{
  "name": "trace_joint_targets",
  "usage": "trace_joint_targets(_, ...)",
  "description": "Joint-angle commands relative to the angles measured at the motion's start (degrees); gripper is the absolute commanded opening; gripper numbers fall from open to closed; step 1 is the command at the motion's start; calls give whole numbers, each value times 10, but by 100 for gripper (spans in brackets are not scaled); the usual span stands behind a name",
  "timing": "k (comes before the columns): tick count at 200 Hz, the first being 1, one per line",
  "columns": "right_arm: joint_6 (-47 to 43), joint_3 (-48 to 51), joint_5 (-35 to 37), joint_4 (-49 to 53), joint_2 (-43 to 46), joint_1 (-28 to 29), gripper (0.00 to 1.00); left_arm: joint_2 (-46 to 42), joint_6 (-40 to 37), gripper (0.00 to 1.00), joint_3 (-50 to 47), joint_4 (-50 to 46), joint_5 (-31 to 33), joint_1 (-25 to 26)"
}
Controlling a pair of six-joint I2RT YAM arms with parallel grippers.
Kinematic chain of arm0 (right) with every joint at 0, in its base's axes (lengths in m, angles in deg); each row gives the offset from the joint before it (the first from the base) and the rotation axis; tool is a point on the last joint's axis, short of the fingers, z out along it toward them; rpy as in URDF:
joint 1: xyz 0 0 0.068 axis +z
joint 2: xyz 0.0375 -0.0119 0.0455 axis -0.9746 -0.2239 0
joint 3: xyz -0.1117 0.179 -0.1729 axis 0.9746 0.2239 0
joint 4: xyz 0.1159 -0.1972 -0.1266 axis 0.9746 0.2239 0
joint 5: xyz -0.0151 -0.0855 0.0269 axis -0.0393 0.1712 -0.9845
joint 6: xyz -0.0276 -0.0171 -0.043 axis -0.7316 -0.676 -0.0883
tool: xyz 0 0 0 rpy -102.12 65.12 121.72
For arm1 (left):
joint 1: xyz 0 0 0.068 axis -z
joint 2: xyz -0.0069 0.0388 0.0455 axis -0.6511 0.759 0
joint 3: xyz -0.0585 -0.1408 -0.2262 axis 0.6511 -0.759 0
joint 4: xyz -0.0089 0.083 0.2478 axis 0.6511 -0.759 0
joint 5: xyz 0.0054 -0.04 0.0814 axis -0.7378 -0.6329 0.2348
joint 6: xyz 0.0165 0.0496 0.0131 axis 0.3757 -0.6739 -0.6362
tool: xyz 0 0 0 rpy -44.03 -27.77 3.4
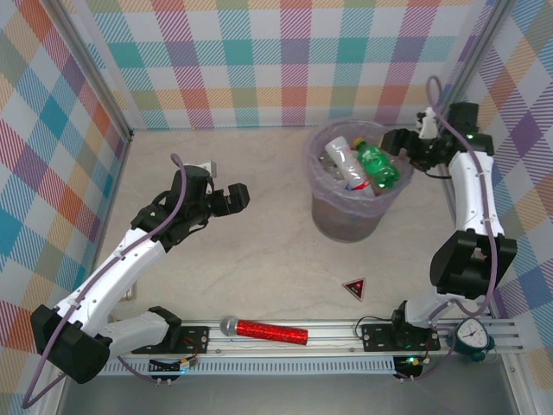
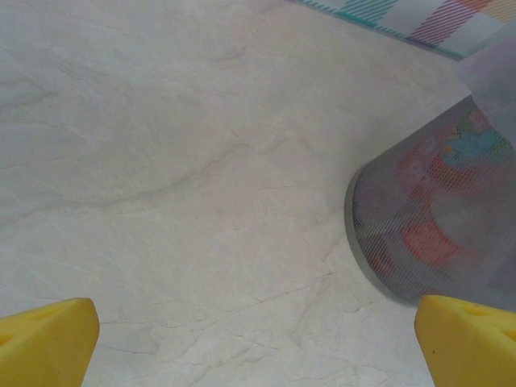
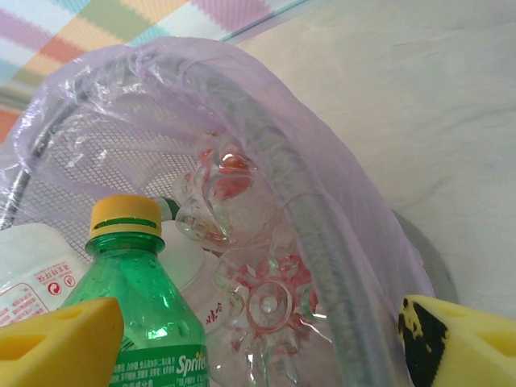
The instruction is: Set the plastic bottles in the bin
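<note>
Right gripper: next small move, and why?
Probably lift the right gripper up and back from the bin. Its fingers stand apart, squeezing nothing, and the green bottle lies on the other bottles inside, just under them. Rising first should keep the fingers off the bin.

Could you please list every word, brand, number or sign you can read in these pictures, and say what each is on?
"Sprite": on the label of the green bottle.
Fine print above that word: too small to read.
Red print on the white-labelled bottle: blurred, unreadable.
Dial of the gauge: numbers too small to read.
Mark on the dark triangle: too small to read.
</note>
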Motion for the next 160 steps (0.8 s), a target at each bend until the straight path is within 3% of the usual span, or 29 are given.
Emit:
trace_joint_targets(1,40,30,-48,-27,30,71,88,-10,-12,100,-5,-26,41,-8)
trace_joint_targets(39,90,45,-30,-76,32,176,88,-27,-19,100,-19,-42,70,-19)
trace_joint_targets(59,94,27,-27,-82,26,197,88,-37,-19,100,-26,-41,74,-23)
trace_joint_targets(83,59,-10,72,-50,36,189,91,-44,-23,100,-32,-42,111,-27)
trace_joint_targets(96,41,-8,113,-55,54,170,97,-51,-22,100,-42,-42,176,-28)
trace_joint_targets(121,29,40,181,-93,93,117,99,-68,-41,100,-94,14,304,-44)
trace_joint_targets(160,27,171,255,-181,104,60,99,-45,-97,100,-185,164,405,-98)
